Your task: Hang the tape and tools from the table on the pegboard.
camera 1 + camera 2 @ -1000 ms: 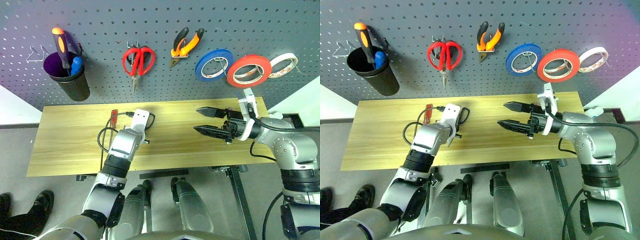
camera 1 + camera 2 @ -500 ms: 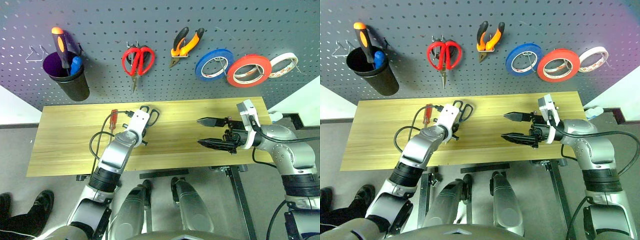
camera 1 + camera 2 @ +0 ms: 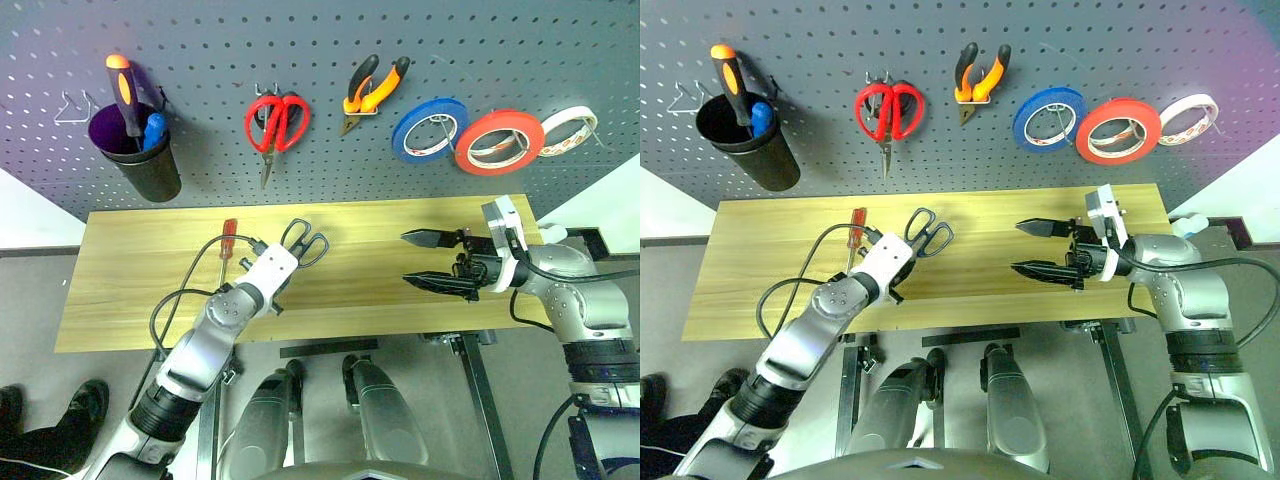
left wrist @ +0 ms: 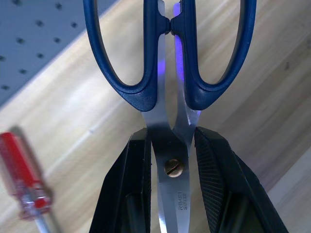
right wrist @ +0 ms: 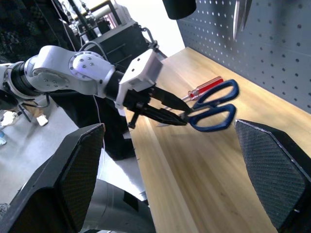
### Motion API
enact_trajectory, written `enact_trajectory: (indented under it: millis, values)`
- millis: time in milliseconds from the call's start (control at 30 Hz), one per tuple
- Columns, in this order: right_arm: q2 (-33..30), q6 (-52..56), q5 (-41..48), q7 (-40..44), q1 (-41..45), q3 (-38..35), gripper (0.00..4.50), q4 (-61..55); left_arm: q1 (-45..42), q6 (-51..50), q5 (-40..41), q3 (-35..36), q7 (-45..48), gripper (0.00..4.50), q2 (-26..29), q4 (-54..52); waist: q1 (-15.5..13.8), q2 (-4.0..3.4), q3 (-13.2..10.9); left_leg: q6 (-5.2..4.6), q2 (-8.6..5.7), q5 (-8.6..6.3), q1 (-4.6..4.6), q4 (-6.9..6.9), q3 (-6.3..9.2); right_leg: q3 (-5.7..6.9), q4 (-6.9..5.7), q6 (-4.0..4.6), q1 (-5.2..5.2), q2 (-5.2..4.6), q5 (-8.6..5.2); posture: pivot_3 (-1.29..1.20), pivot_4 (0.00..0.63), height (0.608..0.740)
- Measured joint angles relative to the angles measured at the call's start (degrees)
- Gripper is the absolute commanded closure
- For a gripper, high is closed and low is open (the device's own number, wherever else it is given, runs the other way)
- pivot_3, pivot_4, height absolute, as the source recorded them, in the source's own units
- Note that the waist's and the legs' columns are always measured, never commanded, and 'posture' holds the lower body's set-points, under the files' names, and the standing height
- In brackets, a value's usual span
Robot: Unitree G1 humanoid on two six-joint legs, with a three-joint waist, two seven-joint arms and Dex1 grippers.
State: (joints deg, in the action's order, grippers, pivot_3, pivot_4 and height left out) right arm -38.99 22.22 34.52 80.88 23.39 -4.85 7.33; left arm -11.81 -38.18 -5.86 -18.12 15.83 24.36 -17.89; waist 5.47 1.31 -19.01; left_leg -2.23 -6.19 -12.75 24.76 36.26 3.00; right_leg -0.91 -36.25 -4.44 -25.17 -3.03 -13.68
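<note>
Above the table (image 3: 120, 290), the scissors (image 3: 303, 243) sit in the left gripper (image 3: 283, 262), their two dark handle loops pointing toward the pegboard (image 3: 320, 100) and their bright steel blades running back between the fingers. The left wrist view shows the black fingers (image 4: 133, 189) clamped on either side of the blades right at the brass pivot screw, with the loops (image 4: 121, 53) sticking out past the fingertips. Whether the scissors clear the wood or still brush it cannot be told. Just beside them, the slim red-handled screwdriver (image 3: 226, 240) lies flat on the planks, its shaft pointing toward the front edge.

The left arm reaches up from the table's front edge, its forearm slanting toward the board and the gripper aimed forward and slightly down.

Over the right half of the table, the right gripper (image 3: 425, 260) has its two fingers spread wide with nothing between them. That arm is bent at the elbow so the gripper points level toward the left arm.

On the pegboard, the orange-and-black pliers (image 3: 372, 90) hang on a hook, and the red tape (image 3: 498, 141) hangs between a blue roll (image 3: 428, 129) and a white roll (image 3: 565, 132).
</note>
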Motion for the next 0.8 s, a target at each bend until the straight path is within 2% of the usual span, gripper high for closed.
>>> enact_trajectory:
  millis: [300, 500, 800]
  values:
    - [0.01, -3.85, 0.29, 4.42, 0.69, -1.02, 0.0, 6.3, 4.87, 14.97, -2.68, 4.24, 0.0, 3.54, 3.28, -3.31, -0.08, -0.26, 0.43, 0.01, -0.02, 0.01, 0.0, 0.11, -0.02, 0.01, -0.06, -0.01, 0.02, 0.0, 0.01, -0.24, 0.24, 0.74]
    - [-0.03, -4.61, 0.58, 6.73, 0.99, -2.82, 0.0, 10.29, 6.81, 21.32, -4.07, 5.99, -0.18, 3.54, 3.66, -4.46, 0.02, -0.42, 0.69, 0.0, -0.02, 0.0, 0.0, 0.33, -0.04, 0.01, -0.24, -0.03, 0.05, 0.01, 0.02, -0.24, 0.237, 0.74]
    - [1.83, -4.4, 0.76, 3.74, 4.04, -5.94, 0.0, 15.34, 7.1, 31.93, -4.93, 6.77, 1.43, 3.54, 3.83, -6.17, 0.11, -0.65, 0.93, -0.02, -0.01, -0.02, 0.0, 1.01, -0.1, -0.01, -0.92, -0.01, 0.06, 0.0, 0.04, -0.23, 0.236, 0.74]
